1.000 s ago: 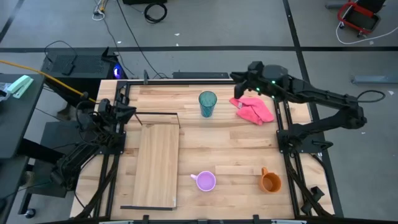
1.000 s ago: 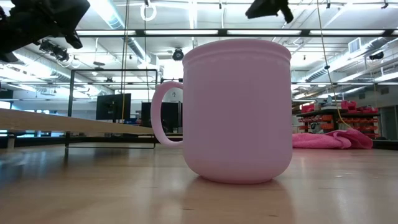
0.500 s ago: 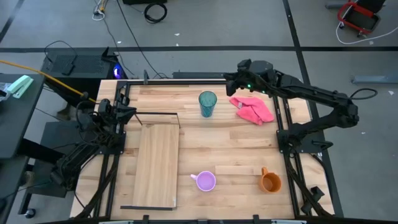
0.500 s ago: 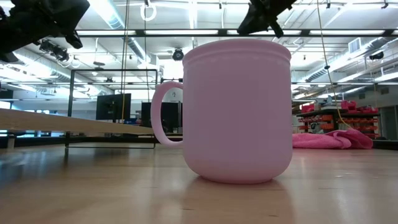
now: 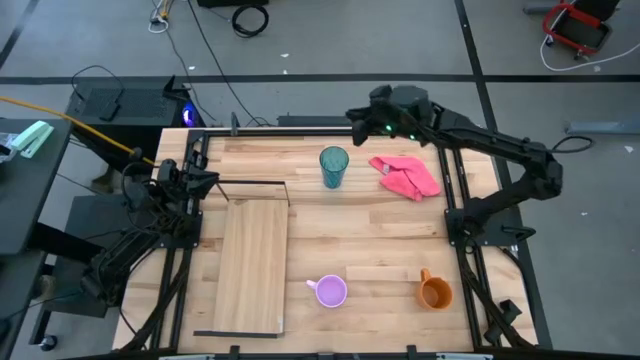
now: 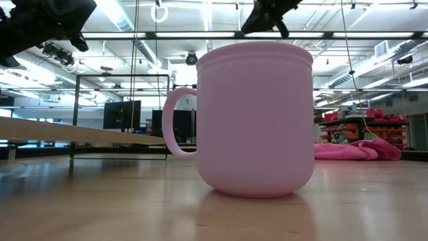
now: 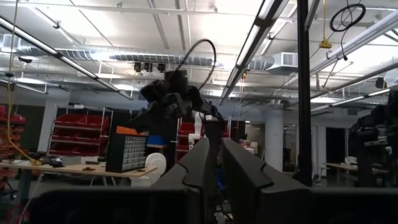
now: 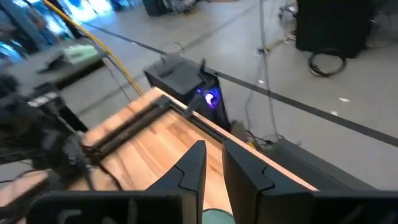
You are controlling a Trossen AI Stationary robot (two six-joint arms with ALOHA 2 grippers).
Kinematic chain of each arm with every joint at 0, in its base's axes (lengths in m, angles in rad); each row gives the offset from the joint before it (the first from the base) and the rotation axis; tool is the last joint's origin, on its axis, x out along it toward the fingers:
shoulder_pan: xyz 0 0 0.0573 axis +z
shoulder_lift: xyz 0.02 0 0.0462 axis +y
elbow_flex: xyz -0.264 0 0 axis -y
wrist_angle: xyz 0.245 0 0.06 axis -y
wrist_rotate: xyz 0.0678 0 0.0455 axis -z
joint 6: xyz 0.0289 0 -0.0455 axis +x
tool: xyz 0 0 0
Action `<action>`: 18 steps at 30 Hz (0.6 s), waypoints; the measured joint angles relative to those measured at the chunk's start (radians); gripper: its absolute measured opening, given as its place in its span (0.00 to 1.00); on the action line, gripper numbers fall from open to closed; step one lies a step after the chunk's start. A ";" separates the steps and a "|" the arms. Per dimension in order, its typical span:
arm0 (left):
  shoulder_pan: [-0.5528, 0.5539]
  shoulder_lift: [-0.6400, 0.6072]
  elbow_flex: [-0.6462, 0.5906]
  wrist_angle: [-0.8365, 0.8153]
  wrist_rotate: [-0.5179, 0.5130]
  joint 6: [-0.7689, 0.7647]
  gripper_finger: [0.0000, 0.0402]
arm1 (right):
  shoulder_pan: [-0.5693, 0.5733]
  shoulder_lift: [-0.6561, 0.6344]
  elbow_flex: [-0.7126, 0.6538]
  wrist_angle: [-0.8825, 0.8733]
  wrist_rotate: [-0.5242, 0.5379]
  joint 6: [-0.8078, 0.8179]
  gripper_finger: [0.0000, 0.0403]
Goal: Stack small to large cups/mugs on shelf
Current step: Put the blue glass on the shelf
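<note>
Right gripper [image 5: 352, 117], fingers nearly pressed together, hangs above table's far edge | tall see-through teal tumbler [image 5: 333, 166] stands upright just nearer me, slightly left of it | I judge right arm nearer; left gripper [image 5: 208, 178] waits beside the pale wood shelf board [image 5: 251, 265], fingers almost closed.

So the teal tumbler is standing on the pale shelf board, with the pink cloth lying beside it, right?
Not quite. The teal tumbler stands on the table top, well apart from the shelf board, as the high view shows. The pink cloth does lie beside it. The right tool is just behind the tumbler, near the table's far edge.
</note>
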 joint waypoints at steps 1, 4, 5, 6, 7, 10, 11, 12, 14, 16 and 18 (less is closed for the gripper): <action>0.000 0.000 0.000 0.001 0.000 0.000 0.13 | -0.005 0.025 0.034 -0.045 -0.003 -0.001 0.15; 0.000 0.000 0.000 0.000 0.000 -0.001 0.14 | -0.021 0.115 0.135 -0.196 -0.004 -0.001 0.15; 0.000 0.000 0.000 0.000 -0.001 -0.001 0.14 | -0.029 0.146 0.167 -0.252 -0.004 0.002 0.15; 0.000 0.000 0.000 0.000 -0.001 -0.004 0.14 | -0.035 0.174 0.198 -0.306 -0.004 0.005 0.15; 0.000 0.000 0.000 0.000 -0.001 -0.009 0.14 | -0.042 0.202 0.227 -0.354 -0.005 0.007 0.15; 0.000 0.000 0.000 -0.002 0.005 -0.027 0.13 | -0.057 0.274 0.304 -0.485 -0.011 0.008 0.15; 0.000 0.000 0.000 -0.002 0.012 -0.027 0.13 | -0.058 0.295 0.323 -0.518 -0.018 0.007 0.15; 0.000 0.000 0.000 -0.002 0.017 -0.027 0.13 | -0.060 0.313 0.340 -0.543 -0.029 0.006 0.15; 0.000 0.000 0.000 -0.003 0.020 -0.027 0.14 | -0.060 0.347 0.360 -0.579 -0.057 0.005 0.15; 0.000 0.000 0.000 -0.004 0.020 -0.027 0.14 | -0.059 0.374 0.363 -0.584 -0.105 -0.004 0.15; 0.000 0.000 0.000 -0.006 0.021 -0.027 0.15 | -0.058 0.398 0.364 -0.589 -0.145 -0.026 0.15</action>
